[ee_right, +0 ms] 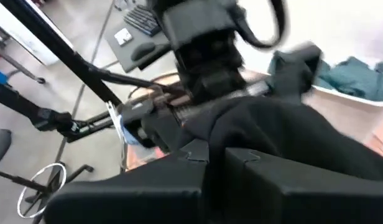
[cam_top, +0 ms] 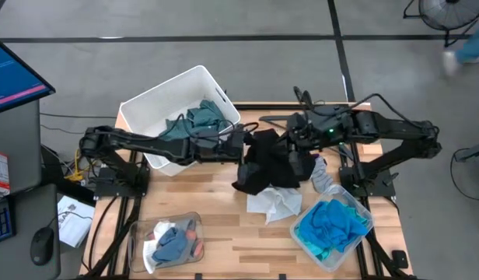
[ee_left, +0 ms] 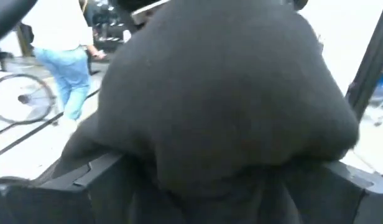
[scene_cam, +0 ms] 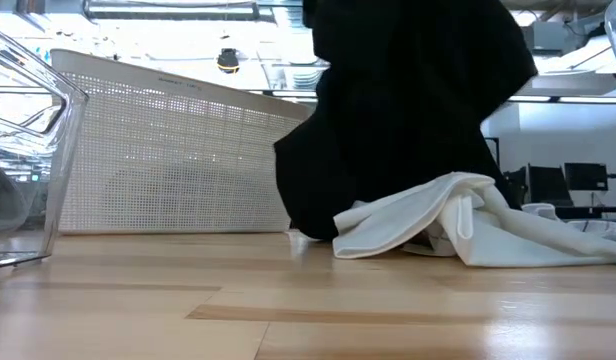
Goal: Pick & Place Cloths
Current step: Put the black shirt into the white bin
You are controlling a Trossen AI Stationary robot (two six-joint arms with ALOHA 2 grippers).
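While held up by the right arm at mid-tabletop, black cloth (cam_top: 263, 165) hangs in a dark drape, lower hem touching the wood beside white cloth (cam_top: 276, 204). Left claw (cam_top: 243, 146) and right claw close together near the cloth's middle; both buried in fabric. Wrist views show black fabric bunched over the fingers of each, but only the right is judged clamped on the cloth, the left still open and closing.

Step in hand, by judgement: lift and carry black cloth to the bin (cam_top: 138, 109).
- Raise until the hem clears white cloth, else drags it along.
- Keep both claws level; slack between them lets the middle sag.
- Clear the bin rim before release.

Materials and shapes:
- Black cloth: matte, heavy-looking, soft rounded folds.
- White cloth: thin, crumpled, sharp creases, flat on the tabletop (cam_top: 216, 225).
- Teal cloth (cam_top: 194, 122): rumpled heap inside the bin.
- Bin: white plastic, perforated wall in low view, tilted.
- Turquoise cloth (cam_top: 331, 224): bright, bunched in a clear tub (cam_top: 305, 243).
- Second clear tub (cam_top: 134, 233): grey cloth (cam_top: 171, 243) with orange bits.
- Tabletop: pale wood planks, slight sheen.
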